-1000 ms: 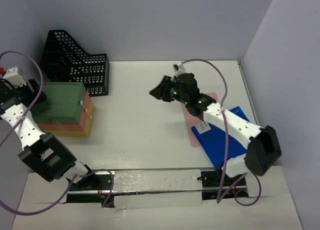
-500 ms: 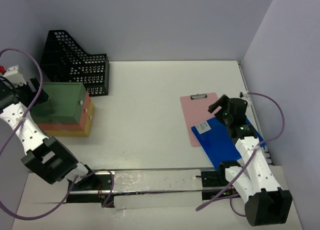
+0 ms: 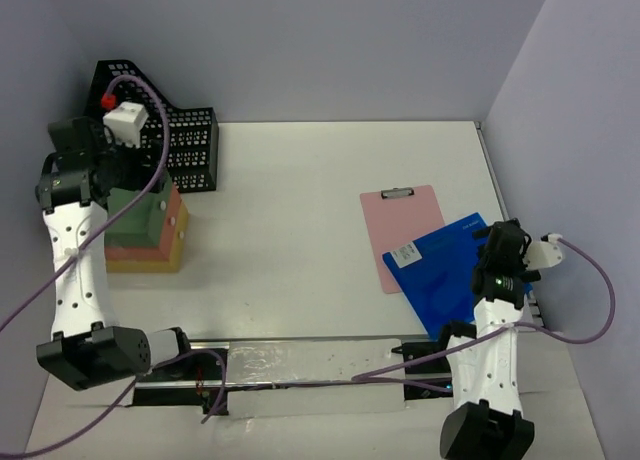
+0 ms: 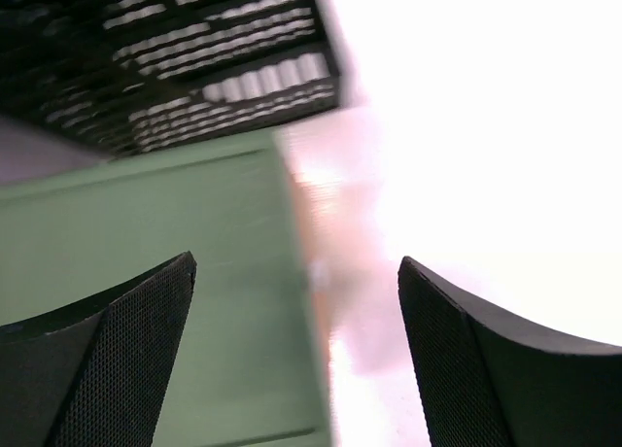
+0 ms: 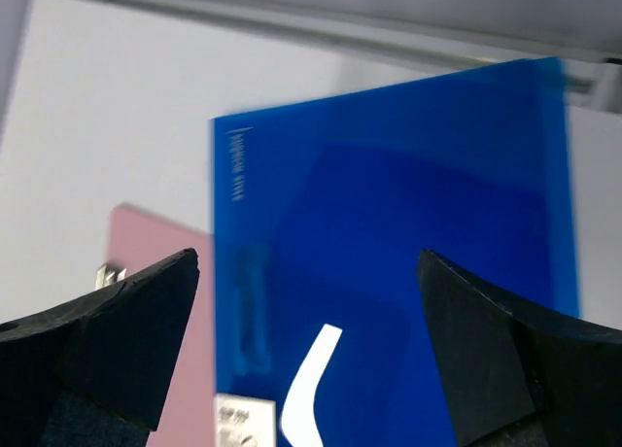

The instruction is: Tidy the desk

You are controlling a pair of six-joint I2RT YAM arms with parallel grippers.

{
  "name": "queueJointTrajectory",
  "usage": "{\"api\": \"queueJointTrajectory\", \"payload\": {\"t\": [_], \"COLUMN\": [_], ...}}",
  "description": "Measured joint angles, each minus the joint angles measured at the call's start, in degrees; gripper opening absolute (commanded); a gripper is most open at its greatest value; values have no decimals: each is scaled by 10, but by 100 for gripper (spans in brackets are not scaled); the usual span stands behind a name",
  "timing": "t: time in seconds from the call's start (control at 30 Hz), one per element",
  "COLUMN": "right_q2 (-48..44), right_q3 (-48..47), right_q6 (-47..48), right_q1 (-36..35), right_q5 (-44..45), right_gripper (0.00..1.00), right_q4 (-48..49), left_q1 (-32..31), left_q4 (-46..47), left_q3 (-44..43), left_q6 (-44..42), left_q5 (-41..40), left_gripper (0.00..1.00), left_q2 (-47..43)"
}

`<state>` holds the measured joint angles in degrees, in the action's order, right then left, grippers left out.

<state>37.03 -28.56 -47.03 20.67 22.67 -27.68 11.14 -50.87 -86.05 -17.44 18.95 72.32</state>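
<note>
The white desk (image 3: 300, 200) holds a stack of flat boxes at the left, with a green box (image 3: 140, 205) on top of pink and yellow ones. My left gripper (image 4: 296, 262) hangs open over the green box's (image 4: 146, 233) right edge, holding nothing. A pink clipboard (image 3: 403, 230) lies at the right, and a blue board (image 3: 450, 275) overlaps its lower corner. My right gripper (image 3: 497, 242) hovers open above the blue board (image 5: 389, 223), with nothing between its fingers (image 5: 146, 321).
A black mesh file holder (image 3: 170, 130) stands at the back left, just behind the box stack, and shows in the left wrist view as the mesh holder (image 4: 175, 58). Lavender walls close in the back and the right side. A metal strip (image 3: 310, 365) runs along the near edge.
My left arm swung in from the far left edge to above the box stack. My right arm drew back from mid-desk to the right, over the blue board, and its jaws opened wide.
</note>
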Motion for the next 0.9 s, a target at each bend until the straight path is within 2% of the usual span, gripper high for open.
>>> {"api": "queueJointTrajectory", "payload": {"t": [0.1,0.23,0.4,0.53,0.67,0.8,0.9], "right_q2": [32,110,182,223,262,299,319], "right_q3": [14,20,20,20,20,13,3], "right_q6": [-1,8,31,44,57,80,98], "right_q1": [45,107,129,132,134,135,135], "right_q5": [3,-13,-44,-45,-46,-66,-89], "right_gripper": [100,100,100,100,98,95,94], "right_q4": [5,19,43,55,73,102,124], "left_q1": [-90,-260,-407,-477,-535,-583,-603], "left_q4": [-20,-30,-58,-91,-110,-96,-55], "left_q3": [-44,-95,-127,-194,-305,-408,-423], "left_q6": [9,19,23,30,36,55,91], "left_q5": [3,1,13,23,27,49,82], "left_gripper": [91,92,92,95,99,99,99], "left_q2": [30,109,234,346,459,565,613]}}
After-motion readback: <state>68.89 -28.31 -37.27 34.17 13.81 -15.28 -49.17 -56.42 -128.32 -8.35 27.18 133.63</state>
